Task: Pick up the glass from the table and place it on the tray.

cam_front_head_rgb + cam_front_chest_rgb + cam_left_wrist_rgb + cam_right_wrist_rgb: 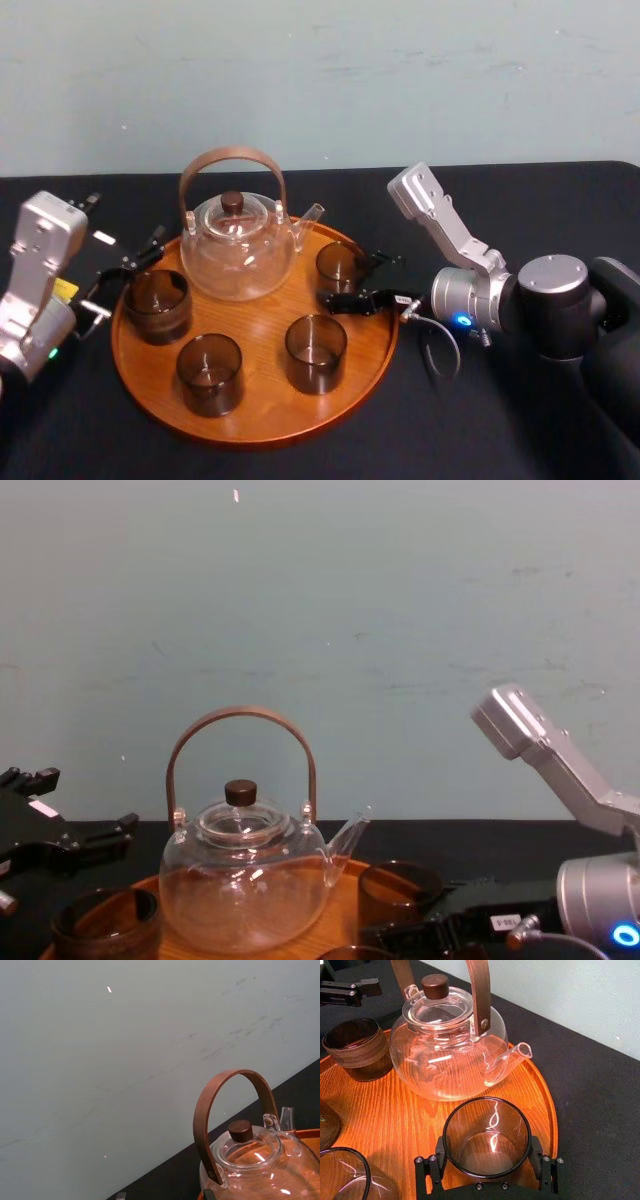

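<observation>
resting on the tray [385, 1110], glass [486, 1135] sits between right jaws.

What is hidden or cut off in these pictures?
Chest view: the bottom edge cuts off the tray and the left glass.
Left wrist view: the bottom edge cuts off the body of the teapot.
Right wrist view: the right gripper hides the lower wall of the nearest glass.

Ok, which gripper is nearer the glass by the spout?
Right gripper: its jaws are open around that glass. Left gripper is across the tray, beside the banded glass.
</observation>
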You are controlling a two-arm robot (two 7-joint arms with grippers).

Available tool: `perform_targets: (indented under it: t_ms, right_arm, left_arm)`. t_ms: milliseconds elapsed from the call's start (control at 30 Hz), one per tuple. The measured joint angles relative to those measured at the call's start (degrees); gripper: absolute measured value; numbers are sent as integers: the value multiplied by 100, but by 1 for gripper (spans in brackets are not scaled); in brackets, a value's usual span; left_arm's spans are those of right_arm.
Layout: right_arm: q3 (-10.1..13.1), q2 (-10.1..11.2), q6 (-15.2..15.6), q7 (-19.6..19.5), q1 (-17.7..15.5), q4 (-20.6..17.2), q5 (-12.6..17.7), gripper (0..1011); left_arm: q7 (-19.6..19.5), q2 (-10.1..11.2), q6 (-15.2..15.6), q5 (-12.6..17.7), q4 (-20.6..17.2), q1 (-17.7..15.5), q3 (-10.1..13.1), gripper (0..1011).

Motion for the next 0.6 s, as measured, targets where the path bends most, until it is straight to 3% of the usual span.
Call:
perform_targets:
  t_ms: [233,600]
  right_arm:
    - [52,56,-2,63,-42,-101,63,1003]
    - [238,443,81,80,-391,-749,258,1003]
  left_arm:
    - [0,0,0,0,0,0,0,1001]
    - [0,0,0,0,0,0,0,1001]
